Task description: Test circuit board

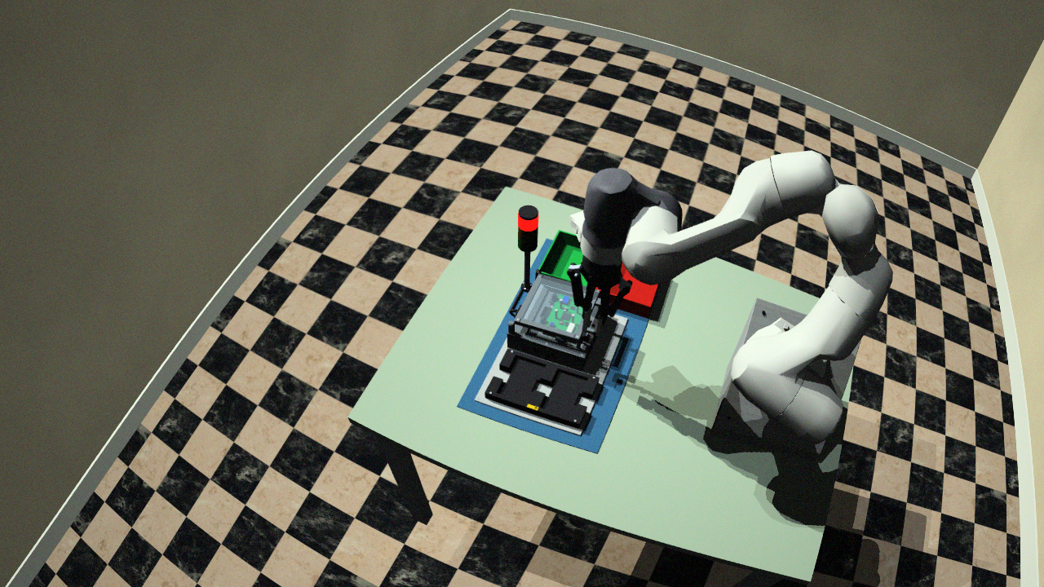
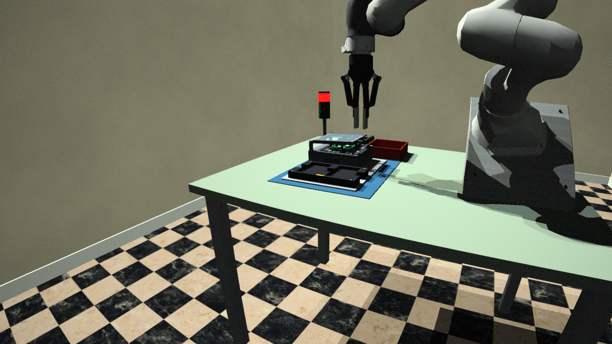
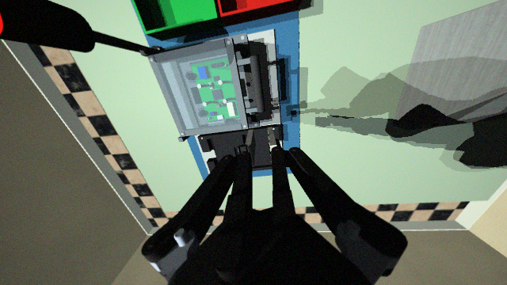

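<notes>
The gripper hangs in the air above the tester, near the top middle of the outside view. Its fingers are only a little way apart and it holds nothing. The board lies inside the tester, in the upper middle of the wrist view, with its white end toward the lower side of that view. I cannot tell how far the clear lid of the tester is open, if it is open at all. The tower, left of the tester in the top view, glows red, so the board should go in the red bin and not the green bin. The tray sits below the tester in the top view. Things could go wrong from here. If the lid does not open far enough, the fingers may bump it on the way down. The gap is small, so the gripper must open more or it will miss the board. The two bins touch, so a sloppy drop could land in green.
</notes>
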{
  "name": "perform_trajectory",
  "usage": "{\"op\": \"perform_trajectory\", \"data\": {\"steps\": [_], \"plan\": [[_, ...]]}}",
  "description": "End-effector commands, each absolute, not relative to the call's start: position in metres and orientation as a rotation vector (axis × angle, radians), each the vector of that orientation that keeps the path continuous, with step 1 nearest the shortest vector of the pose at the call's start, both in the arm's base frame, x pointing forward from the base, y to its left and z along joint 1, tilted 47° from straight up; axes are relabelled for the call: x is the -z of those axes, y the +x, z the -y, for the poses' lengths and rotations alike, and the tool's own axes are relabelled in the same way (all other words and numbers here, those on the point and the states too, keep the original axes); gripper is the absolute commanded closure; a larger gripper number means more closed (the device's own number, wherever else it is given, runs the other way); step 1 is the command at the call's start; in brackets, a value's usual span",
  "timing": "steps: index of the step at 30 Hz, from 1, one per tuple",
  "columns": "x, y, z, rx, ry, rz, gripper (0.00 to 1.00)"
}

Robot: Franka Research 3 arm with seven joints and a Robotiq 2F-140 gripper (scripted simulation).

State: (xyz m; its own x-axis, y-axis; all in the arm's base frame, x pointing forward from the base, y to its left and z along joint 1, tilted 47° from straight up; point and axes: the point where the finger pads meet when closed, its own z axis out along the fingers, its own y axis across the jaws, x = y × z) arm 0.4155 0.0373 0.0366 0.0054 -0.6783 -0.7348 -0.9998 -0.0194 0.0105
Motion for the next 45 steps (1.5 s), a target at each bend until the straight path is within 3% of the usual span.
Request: {"op": "perform_trajectory", "data": {"steps": [1, 45], "plan": [[-0.037, 0.416, -0.036, -0.775, -1.754, -1.720, 0.84], [-0.016, 0.414, -0.017, -0.775, -1.754, -1.720, 0.84]]}}
